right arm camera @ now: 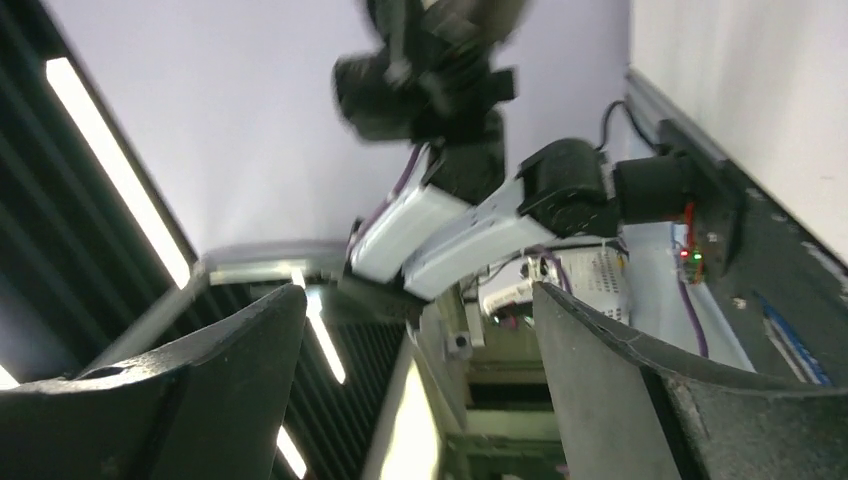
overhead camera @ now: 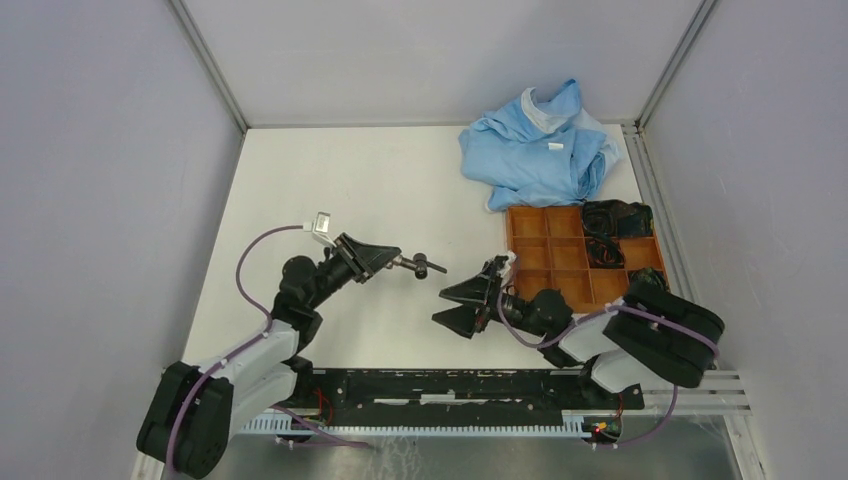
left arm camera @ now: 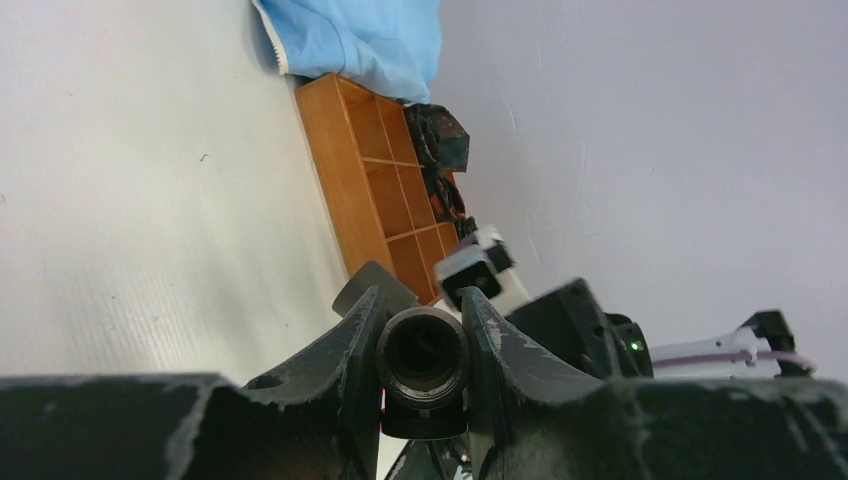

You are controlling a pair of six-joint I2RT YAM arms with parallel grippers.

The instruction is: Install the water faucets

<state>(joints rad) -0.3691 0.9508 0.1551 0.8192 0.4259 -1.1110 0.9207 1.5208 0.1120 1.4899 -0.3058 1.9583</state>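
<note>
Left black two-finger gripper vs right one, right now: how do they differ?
The left gripper is shut on the dark grey T-shaped metal fitting; the right gripper is wide open and empty. The left gripper points toward the right arm's side; the right gripper points back toward the left. Shared: both are black and face each other mid-way across the white table.

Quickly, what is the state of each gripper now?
Left gripper: shut on the T-shaped fitting.
Right gripper: open, holding nothing.
</note>
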